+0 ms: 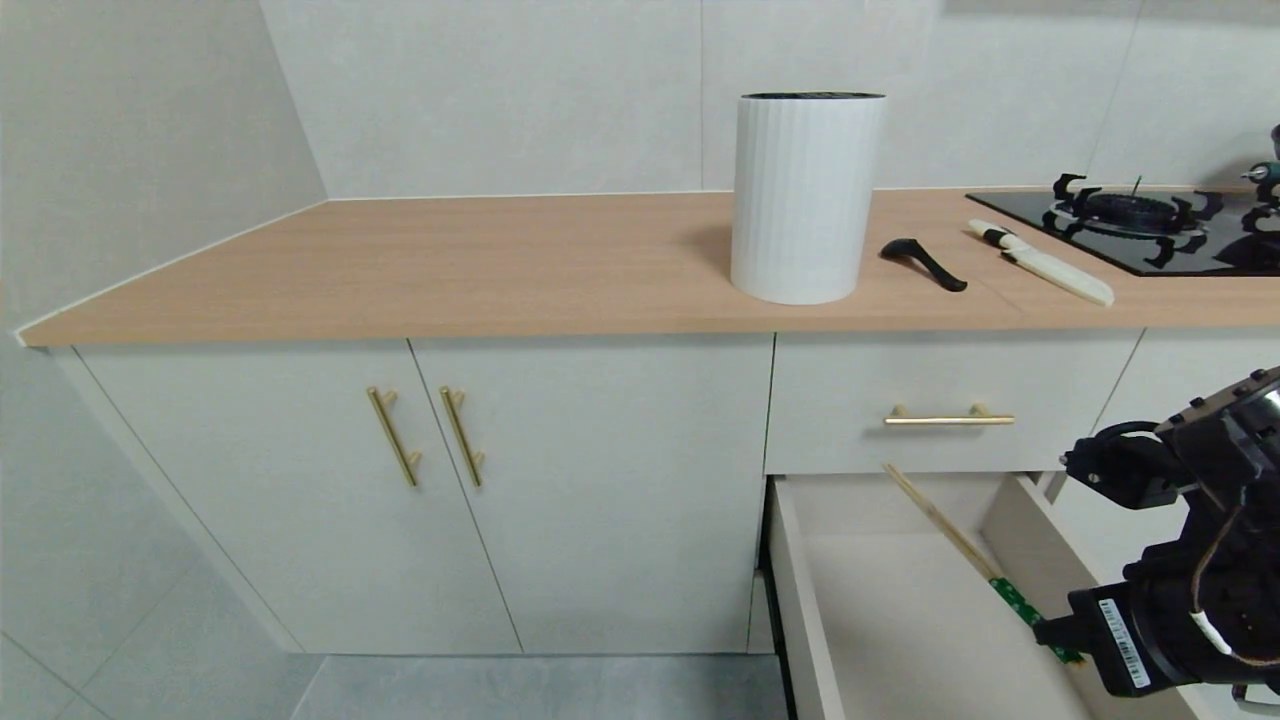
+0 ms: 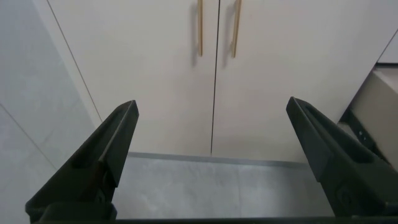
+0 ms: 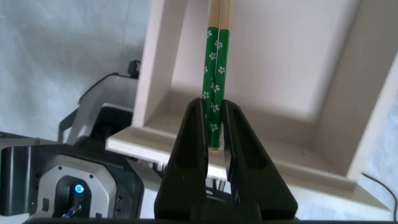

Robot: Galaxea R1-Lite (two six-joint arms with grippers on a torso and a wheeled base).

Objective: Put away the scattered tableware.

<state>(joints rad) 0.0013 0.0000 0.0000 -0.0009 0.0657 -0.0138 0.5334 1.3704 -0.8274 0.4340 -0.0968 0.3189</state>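
My right gripper (image 3: 214,127) is shut on a pair of chopsticks (image 3: 217,68) with green flowered ends, held over the open drawer (image 1: 795,590). In the head view the chopsticks (image 1: 950,540) slant from the gripper (image 1: 1062,640) up toward the drawer's back. On the wooden counter (image 1: 450,265) lie a black spoon (image 1: 923,262) and a white knife (image 1: 1040,262), right of a white ribbed holder (image 1: 805,195). My left gripper (image 2: 211,155) hangs open low in front of the cabinet doors (image 2: 214,68), with nothing between its fingers.
The stove (image 1: 1150,225) sits at the counter's right end. A shut drawer with a gold handle (image 1: 948,420) is above the open one. Two cabinet doors with gold handles (image 1: 425,435) stand to the left. Grey floor lies below.
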